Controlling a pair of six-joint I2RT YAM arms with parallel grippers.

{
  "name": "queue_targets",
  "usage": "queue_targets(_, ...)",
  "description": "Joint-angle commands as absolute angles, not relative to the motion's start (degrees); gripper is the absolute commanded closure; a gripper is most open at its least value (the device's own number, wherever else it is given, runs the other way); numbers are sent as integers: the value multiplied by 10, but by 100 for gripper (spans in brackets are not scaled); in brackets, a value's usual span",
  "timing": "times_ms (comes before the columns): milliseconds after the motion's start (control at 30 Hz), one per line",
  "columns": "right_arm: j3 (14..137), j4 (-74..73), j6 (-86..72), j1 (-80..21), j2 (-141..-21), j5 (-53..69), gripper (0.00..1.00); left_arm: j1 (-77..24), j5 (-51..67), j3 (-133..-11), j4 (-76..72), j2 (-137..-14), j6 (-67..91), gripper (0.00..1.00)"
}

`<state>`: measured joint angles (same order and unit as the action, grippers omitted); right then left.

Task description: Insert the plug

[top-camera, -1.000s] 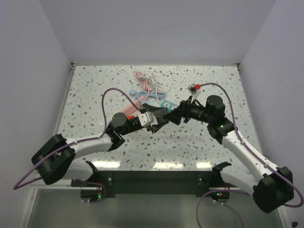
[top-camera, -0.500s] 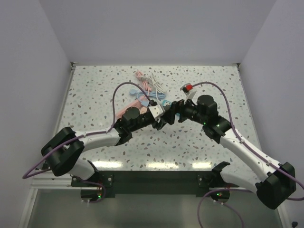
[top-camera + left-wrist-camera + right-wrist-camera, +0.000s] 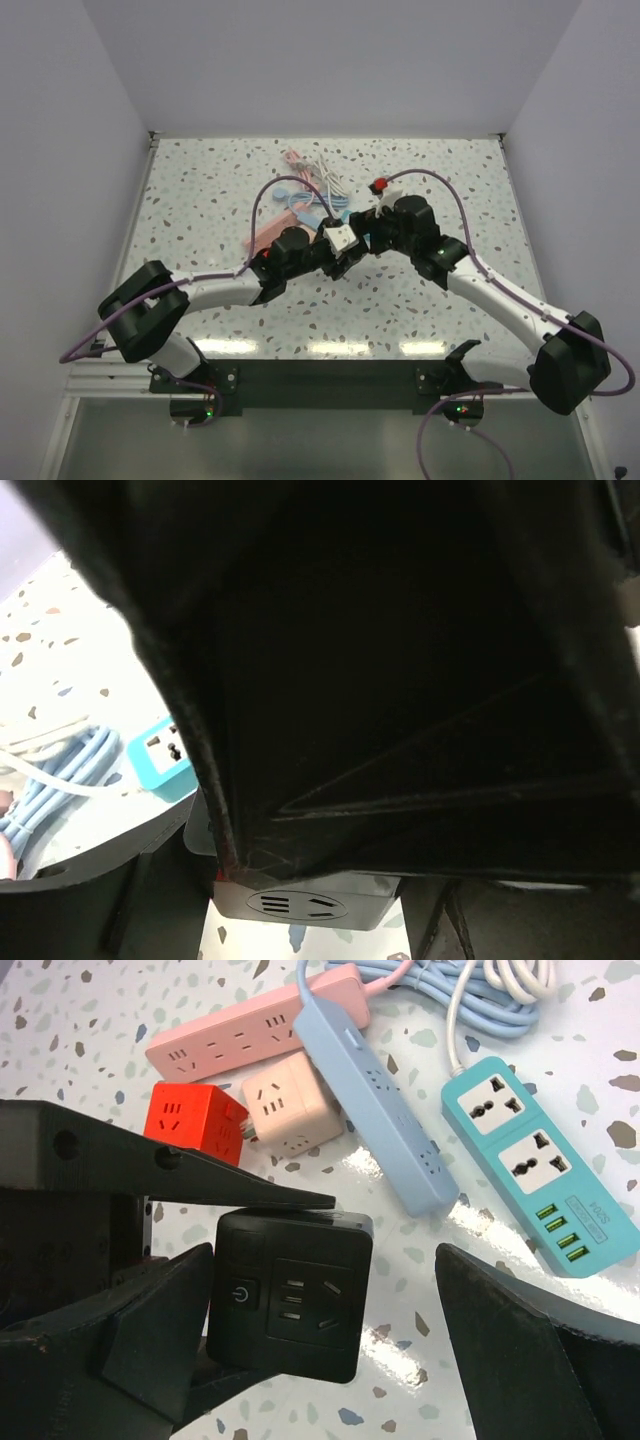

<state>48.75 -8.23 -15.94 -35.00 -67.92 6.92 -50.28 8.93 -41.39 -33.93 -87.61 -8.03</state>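
2 arms swung inward, wrists meeting — left gripper [image 3: 347,254] clamps socket cube [image 3: 290,1295] | right gripper [image 3: 366,240] gapes wide

**Colours on the speckled tabletop**

The tabletop [image 3: 70,1030] is white with grey and brown flecks. The cube socket [image 3: 290,1295] is black, the second cube [image 3: 195,1122] is red, and the third cube [image 3: 292,1105] is pale peach. The first strip [image 3: 230,1035] is pink, the second strip [image 3: 375,1110] light blue, the third strip [image 3: 530,1165] teal with white faces and green ports. The coiled cable [image 3: 505,985] is white.
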Motion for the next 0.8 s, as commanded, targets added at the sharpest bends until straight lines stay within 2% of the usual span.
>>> queue_targets(0, 512, -98, -147, -382, -704, 81, 6, -512, 54, -472, -390, -879, -84, 100)
queue_targets(467, 513, -32, -171, -395, -766, 164, 6, -519, 67, -480, -411, -887, -93, 100)
queue_targets(767, 475, 46, -221, -395, -769, 203, 6, -519, 65, -431, -509, -864, -74, 100)
